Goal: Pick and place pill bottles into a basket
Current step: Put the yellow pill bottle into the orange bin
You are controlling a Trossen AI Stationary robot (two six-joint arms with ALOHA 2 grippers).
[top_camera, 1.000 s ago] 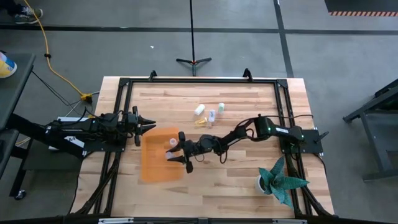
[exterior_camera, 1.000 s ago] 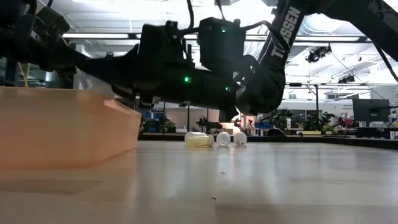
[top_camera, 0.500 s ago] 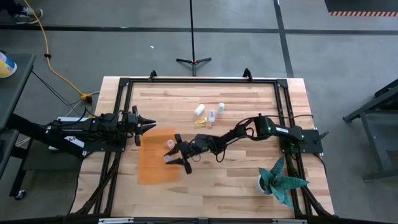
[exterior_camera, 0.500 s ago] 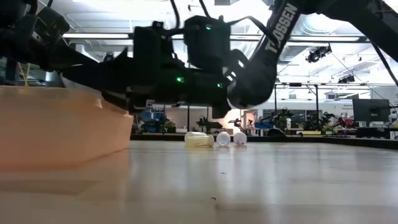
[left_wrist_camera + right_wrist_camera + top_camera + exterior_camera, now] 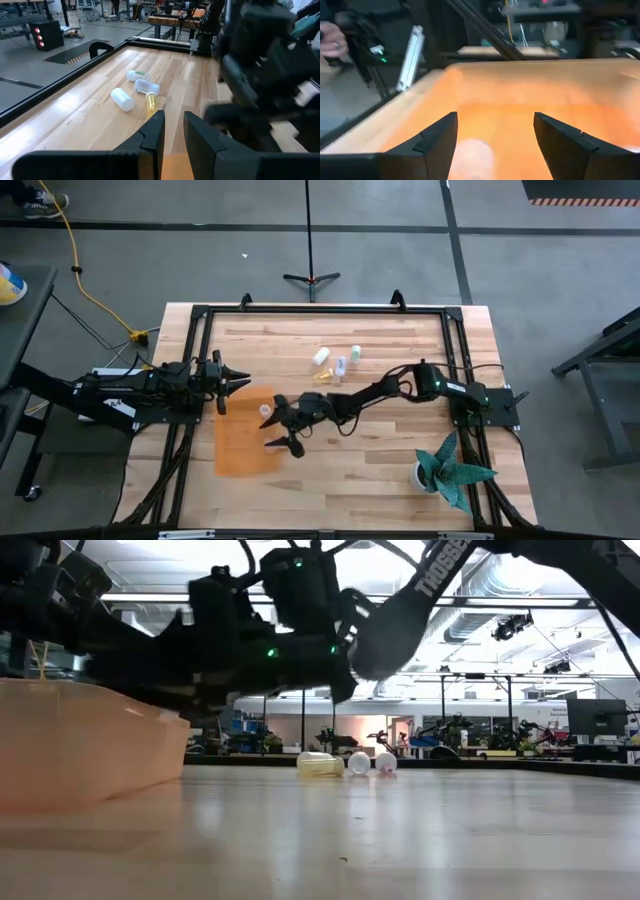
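pincer [image 5: 272, 427] on right arm gapes over basket [image 5: 240, 455]; its wrist view shows bottle [image 5: 470, 155] beneath.

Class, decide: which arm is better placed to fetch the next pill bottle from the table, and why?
Probably the right: its open gripper is over the basket, with bottles lying along its arm. The left gripper waits at the edge.
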